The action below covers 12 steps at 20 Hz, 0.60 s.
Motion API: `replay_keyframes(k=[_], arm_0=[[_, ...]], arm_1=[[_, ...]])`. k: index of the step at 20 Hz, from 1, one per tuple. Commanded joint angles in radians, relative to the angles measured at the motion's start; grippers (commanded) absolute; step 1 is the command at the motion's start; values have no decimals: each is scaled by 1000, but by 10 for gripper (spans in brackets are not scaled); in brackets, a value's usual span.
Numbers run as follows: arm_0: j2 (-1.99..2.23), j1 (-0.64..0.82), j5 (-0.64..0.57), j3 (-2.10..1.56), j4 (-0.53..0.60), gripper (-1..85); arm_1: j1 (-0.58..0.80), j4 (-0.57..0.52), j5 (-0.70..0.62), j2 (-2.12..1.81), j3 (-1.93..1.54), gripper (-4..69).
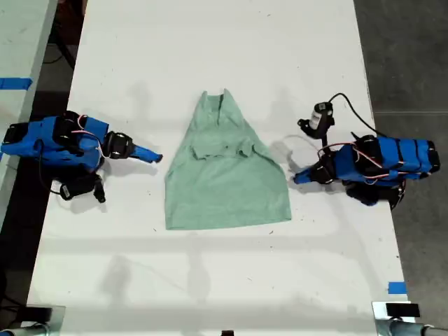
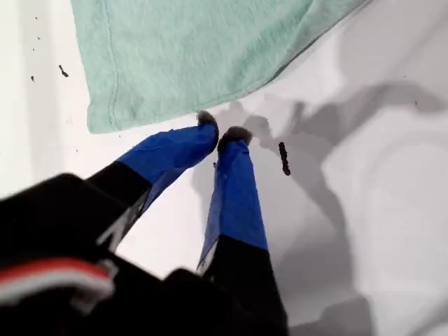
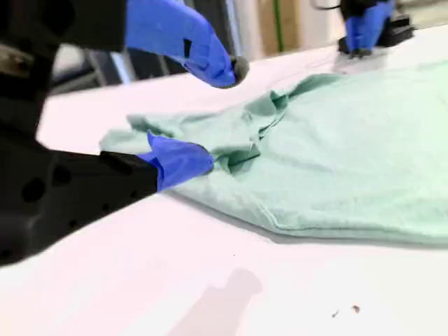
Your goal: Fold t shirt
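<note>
The pale mint-green t shirt [image 1: 224, 182] lies on the white table [image 1: 210, 280], sleeves folded in, narrow neck end toward the exterior view's top and hem toward its bottom. My first gripper [image 1: 297, 176] rests on the table just off the shirt's edge on the exterior view's right. Its blue fingertips [image 2: 234, 136] are shut with nothing between them, close to the shirt's [image 2: 203, 49] hem corner. My second gripper [image 1: 155, 157] sits low at the shirt's edge on the exterior view's left. There it [image 3: 220, 115] stands open, facing across the rumpled shirt [image 3: 350, 161].
A small black-and-white device with a cable [image 1: 322, 115] lies above the arm on the exterior view's right. Blue tape [image 1: 397, 288] marks the table near that view's lower right. A dark speck [image 2: 283, 157] lies beside the first fingertips. Dark floor borders the table on both sides.
</note>
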<state>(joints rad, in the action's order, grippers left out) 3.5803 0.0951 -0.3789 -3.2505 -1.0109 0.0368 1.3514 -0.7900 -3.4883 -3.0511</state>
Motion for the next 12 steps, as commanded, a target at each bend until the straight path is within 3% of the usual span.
replay_keyframes(k=[1,12], arm_0=[[9,-54,-164,-43,2,120],[9,-86,-164,-43,2,78]], arm_1=[[5,3,-12,-14,-48,35],[5,3,-12,-14,-48,35]])
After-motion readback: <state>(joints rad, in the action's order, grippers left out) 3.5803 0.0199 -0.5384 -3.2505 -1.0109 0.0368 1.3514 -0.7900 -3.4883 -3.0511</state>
